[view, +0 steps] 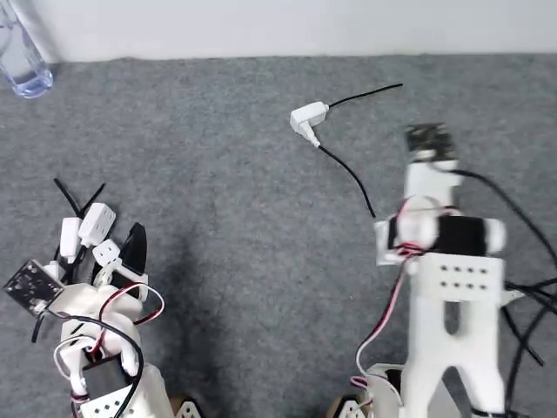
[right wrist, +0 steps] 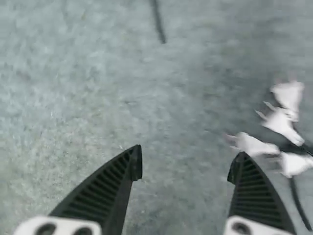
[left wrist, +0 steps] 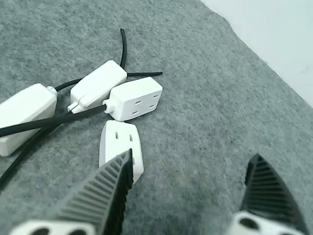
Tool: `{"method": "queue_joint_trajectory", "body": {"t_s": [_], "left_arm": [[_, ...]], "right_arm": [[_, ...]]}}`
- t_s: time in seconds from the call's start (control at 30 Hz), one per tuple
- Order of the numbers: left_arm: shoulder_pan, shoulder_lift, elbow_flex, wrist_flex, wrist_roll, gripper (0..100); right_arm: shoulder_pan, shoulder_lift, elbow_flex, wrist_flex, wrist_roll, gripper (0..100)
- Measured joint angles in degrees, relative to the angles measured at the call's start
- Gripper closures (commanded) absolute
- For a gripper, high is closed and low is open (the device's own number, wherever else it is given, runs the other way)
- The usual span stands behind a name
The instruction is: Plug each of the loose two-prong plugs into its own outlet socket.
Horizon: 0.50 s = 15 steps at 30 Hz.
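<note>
**Both grippers empty, one plug seated already**

Left gripper (left wrist: 191, 156): jaws apart, hanging just over the flat socket (left wrist: 120, 144). The cube socket (left wrist: 134, 98) is just beside it. Two more white sockets (left wrist: 24, 115) lie beyond, with black cords crossing between them.

Right gripper (right wrist: 189, 152): jaws apart over bare grey mat (right wrist: 73, 98).

Handling, our judgement:
- The shells look like light, hard, smooth plastic, so they are likely to twist in the pads.
- We'd pinch a plug across the flat sides of its body, behind the prongs.
- The cords look springy and may drag the plug off line.
- The sockets look light enough to slide when pushed, so the other arm should brace them.

The high view gives us the layout. The far plug (view: 309, 117) lies well apart from the cluster, nearer the right arm. The left wrist view gives the slot faces, too small to read from above. The right wrist view renders the cluster (right wrist: 279, 127) as white blurs, and we cannot tell plug from socket there.
</note>
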Motion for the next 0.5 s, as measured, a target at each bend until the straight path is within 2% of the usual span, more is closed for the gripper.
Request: {"method": "queue_joint_trajectory", "body": {"t_s": [0.13,0.5], "left_arm": [[0.00,0.00,0.00,0.00,0.00,65],[0.00,0.00,0.00,0.00,0.00,65]], "right_arm": [[-4.66,0.00,8.79,-6.77,0.00,71.8],[-8.62,0.00,28.92,-29.27,0.00,71.8]]}}
